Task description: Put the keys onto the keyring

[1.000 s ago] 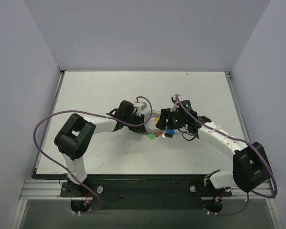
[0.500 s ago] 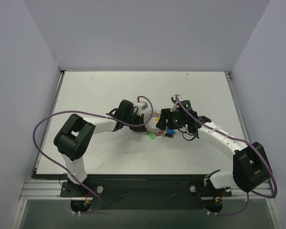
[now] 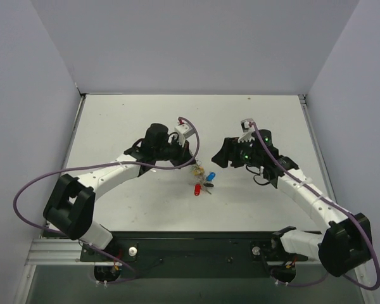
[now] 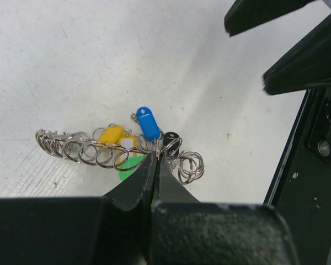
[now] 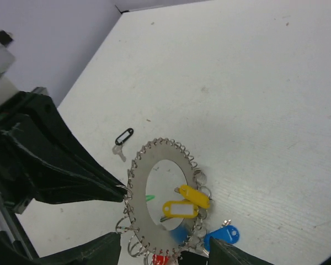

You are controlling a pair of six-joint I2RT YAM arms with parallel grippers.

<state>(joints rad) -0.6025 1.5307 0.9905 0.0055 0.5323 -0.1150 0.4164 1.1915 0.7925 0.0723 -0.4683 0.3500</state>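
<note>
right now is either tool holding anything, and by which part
The left tool is shut on the keyring, pinching its looped outer rim. The right tool is open and holds nothing.

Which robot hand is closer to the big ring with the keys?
Left. The left gripper is pinched shut on the keyring at its edge. The right gripper stands open off to one side, not touching it.

No lettering, number or brand can be read anywhere. The yellow key tag [image 5: 181, 209] has a white label window (at about five o'clock within the keyring [image 5: 137, 193]), and it looks blank.
</note>
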